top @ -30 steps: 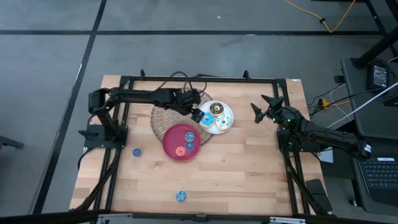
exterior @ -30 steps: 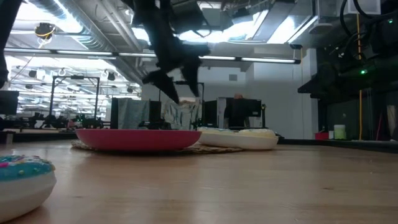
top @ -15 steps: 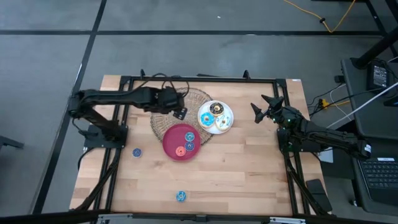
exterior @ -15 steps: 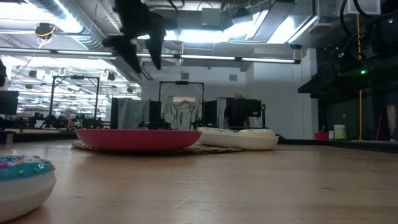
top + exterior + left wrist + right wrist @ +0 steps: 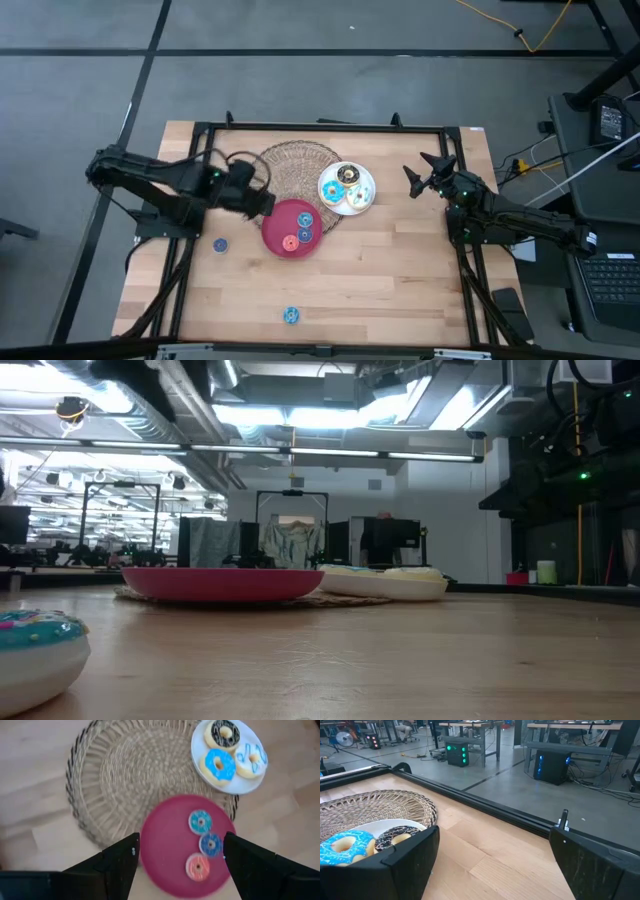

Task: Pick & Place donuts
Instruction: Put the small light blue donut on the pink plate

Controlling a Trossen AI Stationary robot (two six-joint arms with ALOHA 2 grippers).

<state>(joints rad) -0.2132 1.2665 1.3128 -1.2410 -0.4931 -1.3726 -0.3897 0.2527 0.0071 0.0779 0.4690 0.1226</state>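
On the wooden worktop [image 5: 400, 270], a small blue donut [image 5: 219, 244] lies alone near the left edge, just below the left end effector [image 5: 262, 203], whose fingers stand wide and empty beside the red plate [image 5: 276, 236] holding three tiny donuts [image 5: 299, 231]. Further right, the white plate [image 5: 366, 201] carries three larger donuts [image 5: 345, 185], while another cyan donut [image 5: 291, 316] sits near the front edge. The right end effector [image 5: 422, 170] hangs wide and empty, well apart to the right of the white plate.
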